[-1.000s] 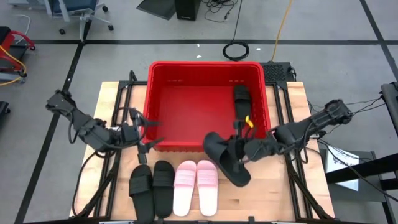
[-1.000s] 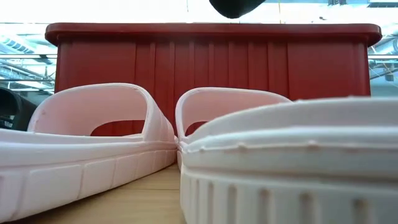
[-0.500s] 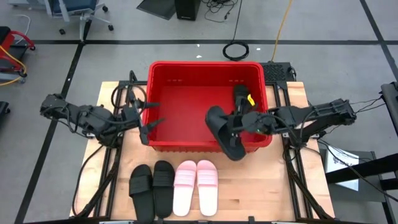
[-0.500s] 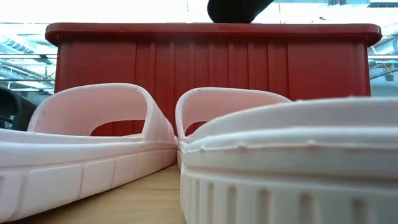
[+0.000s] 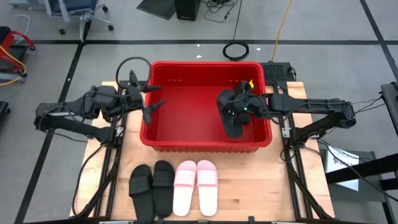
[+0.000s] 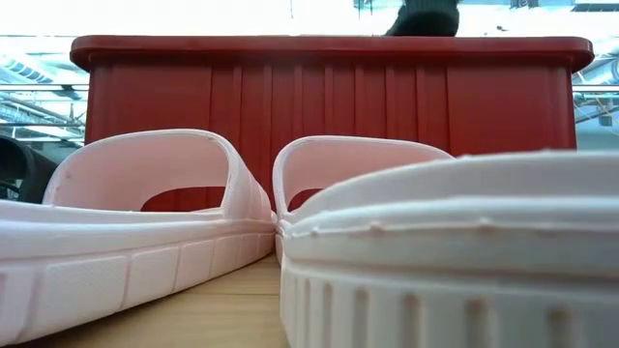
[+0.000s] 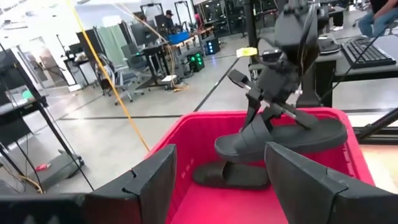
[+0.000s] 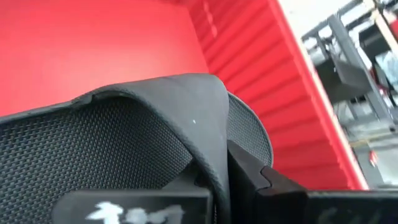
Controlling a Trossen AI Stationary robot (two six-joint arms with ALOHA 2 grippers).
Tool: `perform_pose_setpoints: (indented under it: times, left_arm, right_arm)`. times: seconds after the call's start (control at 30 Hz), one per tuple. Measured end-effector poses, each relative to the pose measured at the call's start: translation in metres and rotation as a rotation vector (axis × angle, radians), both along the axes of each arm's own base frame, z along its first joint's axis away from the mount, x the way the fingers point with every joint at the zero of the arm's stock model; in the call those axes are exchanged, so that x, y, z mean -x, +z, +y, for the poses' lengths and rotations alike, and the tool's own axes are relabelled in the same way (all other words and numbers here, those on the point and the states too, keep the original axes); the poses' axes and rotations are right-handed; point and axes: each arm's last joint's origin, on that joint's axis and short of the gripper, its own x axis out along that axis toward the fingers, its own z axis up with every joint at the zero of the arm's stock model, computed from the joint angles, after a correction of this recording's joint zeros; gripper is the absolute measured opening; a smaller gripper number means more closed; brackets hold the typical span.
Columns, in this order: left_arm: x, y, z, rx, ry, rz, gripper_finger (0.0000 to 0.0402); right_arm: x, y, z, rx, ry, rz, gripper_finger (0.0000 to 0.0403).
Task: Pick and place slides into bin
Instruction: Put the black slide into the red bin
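Note:
The red bin (image 5: 186, 118) stands at the table's far middle. My right gripper (image 5: 241, 109) is shut on a black slide (image 5: 232, 123) and holds it over the bin's right half. A second black slide (image 7: 227, 175) lies sole down on the bin's floor beneath it. My left gripper (image 5: 154, 98) hangs open and level over the bin's left rim, with nothing between its fingers (image 7: 155, 180). Two black slides (image 5: 152, 186) and two pink slides (image 5: 196, 186) lie side by side, soles down, on the table in front of the bin. My right gripper pinches the black slide's wide strap (image 8: 208, 118) between its two fingers. It comes from the table's right side, slanting down. The slide (image 7: 280, 137) hangs below the fingers about level, sole down, clear of the bin's floor and of the slide lying there.
The low view looks past the two pink slides (image 6: 145, 222) at the bin's near wall (image 6: 329, 97). Bare wood shows on the table left and right of the row of slides. Cables and the arms' mounts flank the table.
My right gripper has carried the black slide from above the bin's near rim toward the table's far edge, to a place over the bin's right half, and has tipped further down. My left gripper, still open, has swung from beside the bin's near left corner toward the far edge.

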Motion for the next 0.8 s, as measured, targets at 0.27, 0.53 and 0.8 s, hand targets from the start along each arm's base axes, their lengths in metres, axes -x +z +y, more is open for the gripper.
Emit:
perform_pose_setpoints:
  times: [0.27,0.53,0.8]
  left_arm:
    - [0.001,-0.004,0.018,0.037,-0.017,0.029,0.025]
    - [0.002,-0.004,0.021,0.041,-0.046,0.036,0.025]
    - [0.002,-0.004,0.021,0.005,-0.049,0.05,0.025]
  right_arm:
    - [0.008,-0.043,-0.012,-0.008,-0.048,0.07,0.001]
    - [0.027,-0.082,-0.022,-0.019,-0.094,0.163,0.001]
    - [0.041,-0.105,-0.033,-0.016,-0.141,0.162,0.001]
